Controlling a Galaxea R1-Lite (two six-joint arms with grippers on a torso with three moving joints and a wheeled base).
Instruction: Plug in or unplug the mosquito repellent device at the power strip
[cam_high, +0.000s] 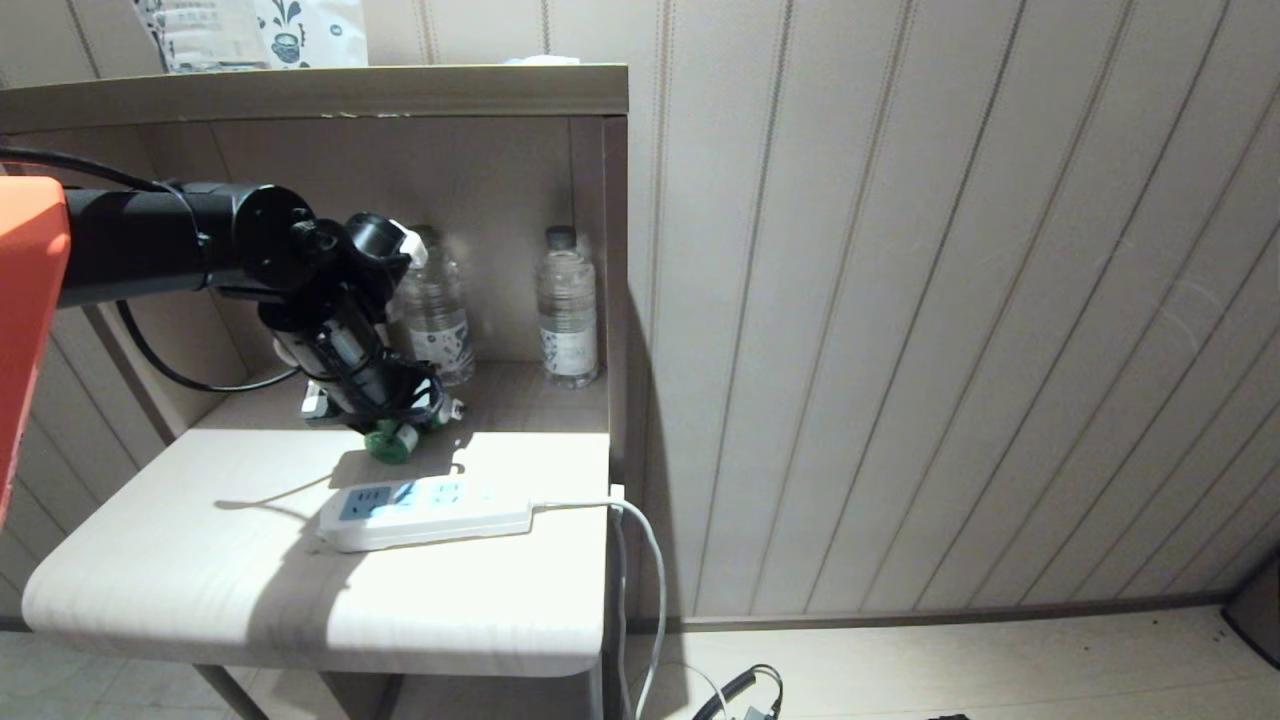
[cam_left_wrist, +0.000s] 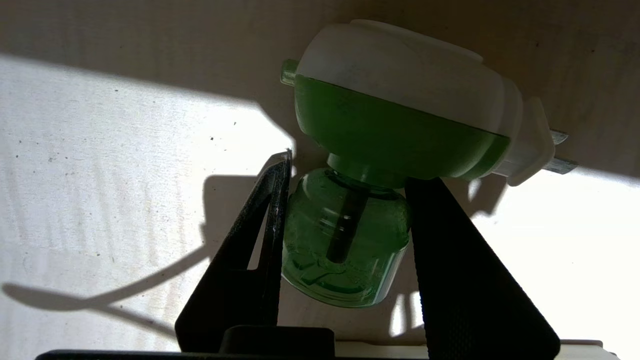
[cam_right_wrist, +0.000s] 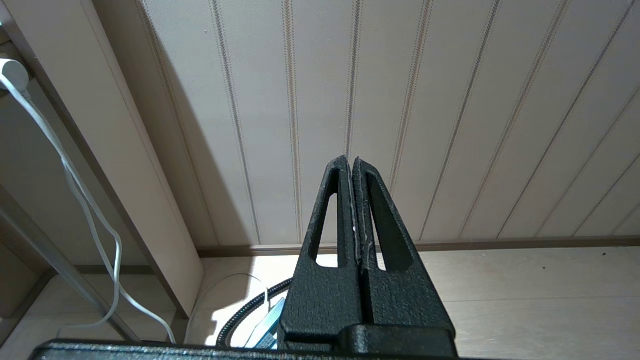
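Left arm: your black left arm comes in from the left edge of the head view and bends down over the back of the table, so the left gripper sits low, just behind the power strip.
Left fingers: in the left wrist view the two black fingers sit either side of the green bottle, both pressed against its sides, so you've got it grasped.
Mosquito repellent device: the mosquito repellent device lies on its side on the table between those fingers, white-and-green head beyond the fingertips, two metal prongs sticking out sideways, clear of any socket.
Power strip: the power strip lies flat on the sunlit part of the table, just in front of the device, nothing plugged into the sockets you can see. Its white cable leaves the right end and drops over the table's edge.
Water bottles: two clear water bottles stand upright at the back of the cubby, behind the gripper.
Right fingers: your right gripper is parked off the table, pointing at the panelled wall, fingers clenched together with nothing between them.
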